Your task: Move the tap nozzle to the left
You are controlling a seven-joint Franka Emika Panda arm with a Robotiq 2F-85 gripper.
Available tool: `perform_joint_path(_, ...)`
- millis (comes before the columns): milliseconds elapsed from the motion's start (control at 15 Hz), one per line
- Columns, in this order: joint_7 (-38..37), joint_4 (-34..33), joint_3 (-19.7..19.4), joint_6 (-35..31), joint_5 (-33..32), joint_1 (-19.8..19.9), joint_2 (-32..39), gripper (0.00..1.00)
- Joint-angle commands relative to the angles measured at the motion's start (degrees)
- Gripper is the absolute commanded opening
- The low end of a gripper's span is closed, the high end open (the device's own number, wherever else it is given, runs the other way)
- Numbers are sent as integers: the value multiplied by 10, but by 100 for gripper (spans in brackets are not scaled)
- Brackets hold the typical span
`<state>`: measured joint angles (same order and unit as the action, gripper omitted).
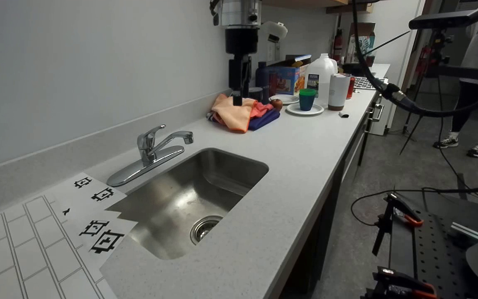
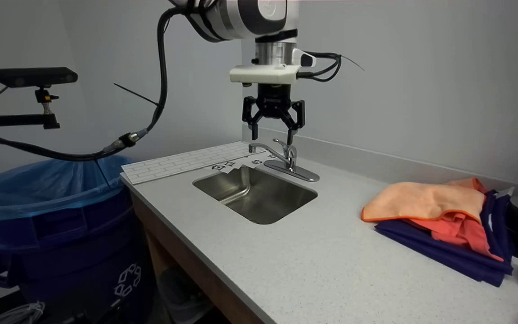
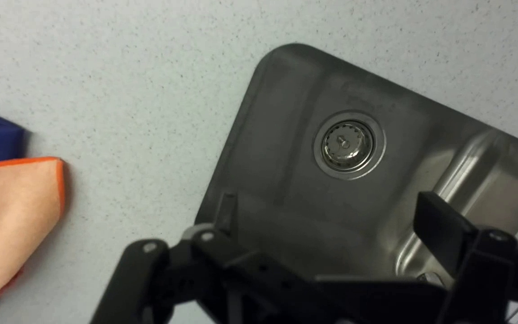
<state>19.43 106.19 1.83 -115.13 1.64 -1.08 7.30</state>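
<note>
hanging with jaws spread, the gripper (image 2: 272, 140) is apart from the tap nozzle (image 1: 181, 134).

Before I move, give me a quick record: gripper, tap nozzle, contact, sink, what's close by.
gripper: open, holding nothing, above the counter
tap nozzle: reaching out from the faucet, tip pointing down
contact: none between gripper and tap nozzle
sink: strainer at the bottom
nearby: marker sheets, corners over the sink edge; cloths piled on the counter
</note>
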Motion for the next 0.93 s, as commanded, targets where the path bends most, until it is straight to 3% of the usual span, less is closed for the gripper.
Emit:
perform_joint_path(0,0,-32,12,-22,15,-3,39,100)
perform_joint_path(667,-13,-67,40,-80,5,-15,119,100)
perform_joint_path(867,-8,-45,40,-83,0,-14,108,100)
